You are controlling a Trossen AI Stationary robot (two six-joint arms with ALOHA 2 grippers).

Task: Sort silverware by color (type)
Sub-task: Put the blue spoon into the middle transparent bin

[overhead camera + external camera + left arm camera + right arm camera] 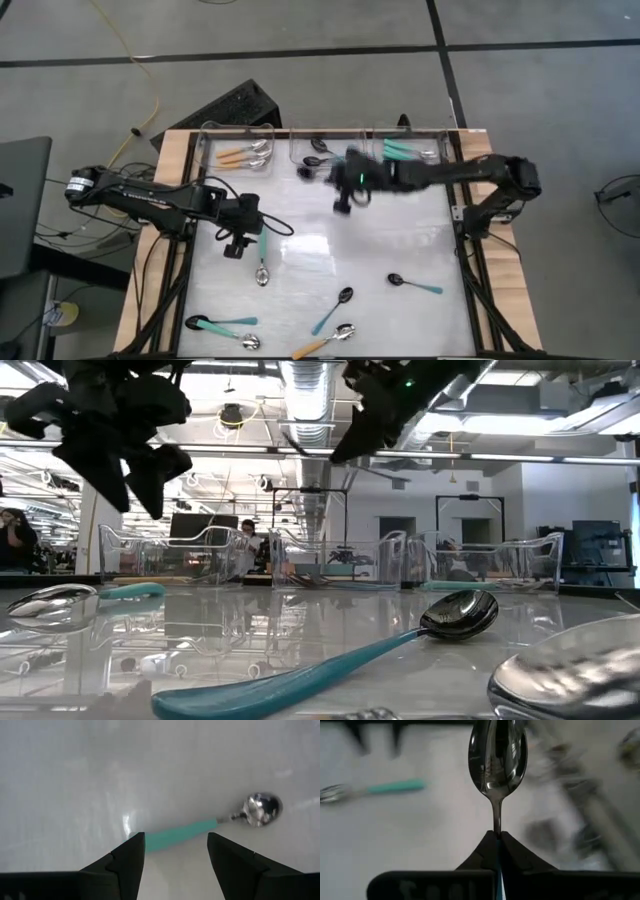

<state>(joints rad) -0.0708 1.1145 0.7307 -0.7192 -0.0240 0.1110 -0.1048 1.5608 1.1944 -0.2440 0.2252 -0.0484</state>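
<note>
Behind the table you can see a big room with pipes on the ceiling and desks far back. At the far left in the low view a person stands there. The table has a shiny white top and a wooden edge.

Along the far edge sit three clear bins. The left bin holds spoons with orange handles. The middle bin holds spoons with black bowls. The right bin holds spoons with teal handles.

The left arm reaches in from the left side. The left gripper is up over the table with its fingers about half open, and it holds nothing. Just under it lies a teal spoon with a silver bowl. Its handle runs between the two fingers in the left wrist view.

The right arm reaches across from the right side. The right gripper is up in the air near the middle bin. Its fingers are squeezed tight on a spoon with a dark shiny bowl, and the bowl sticks out past the fingertips.

More spoons lie on the near part of the table. One black spoon with a teal handle is on the right. Another black and teal spoon lies in the middle. An orange spoon with a silver bowl is close to the near edge. Two more spoons lie at the near left.
</note>
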